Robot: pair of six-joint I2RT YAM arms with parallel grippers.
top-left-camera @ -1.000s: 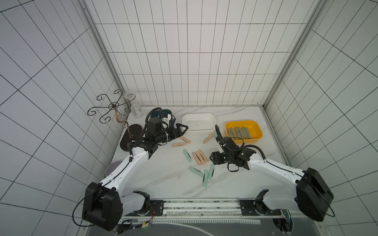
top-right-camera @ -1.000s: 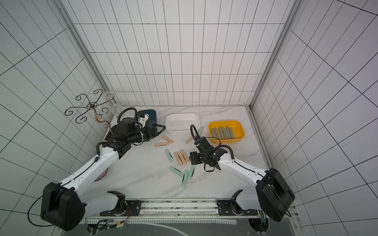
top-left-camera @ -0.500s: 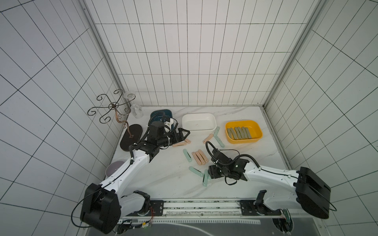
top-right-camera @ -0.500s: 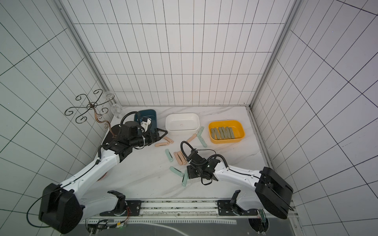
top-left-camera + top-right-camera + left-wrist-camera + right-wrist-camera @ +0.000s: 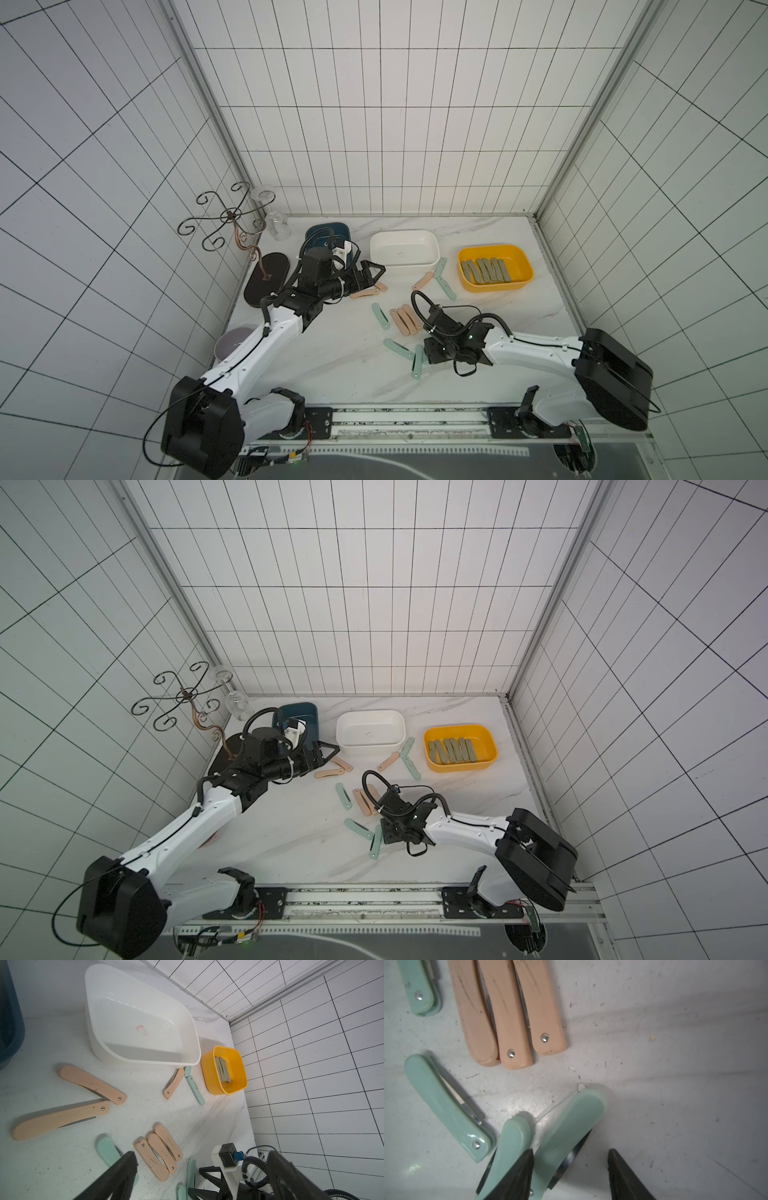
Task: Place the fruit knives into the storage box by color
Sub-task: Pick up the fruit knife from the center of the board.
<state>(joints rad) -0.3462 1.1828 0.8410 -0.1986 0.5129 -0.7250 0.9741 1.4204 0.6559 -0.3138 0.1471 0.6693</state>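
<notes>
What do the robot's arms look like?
The left arm and right arm have white shells, black joints and big black bases. Black cables loop over them. The left pincer and right pincer are black, with pointed fingers.

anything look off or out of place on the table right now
The long peach knife near the white box lies with its blade edge sticking out, not fully folded. A small pink smudge marks that box's floor.
</notes>
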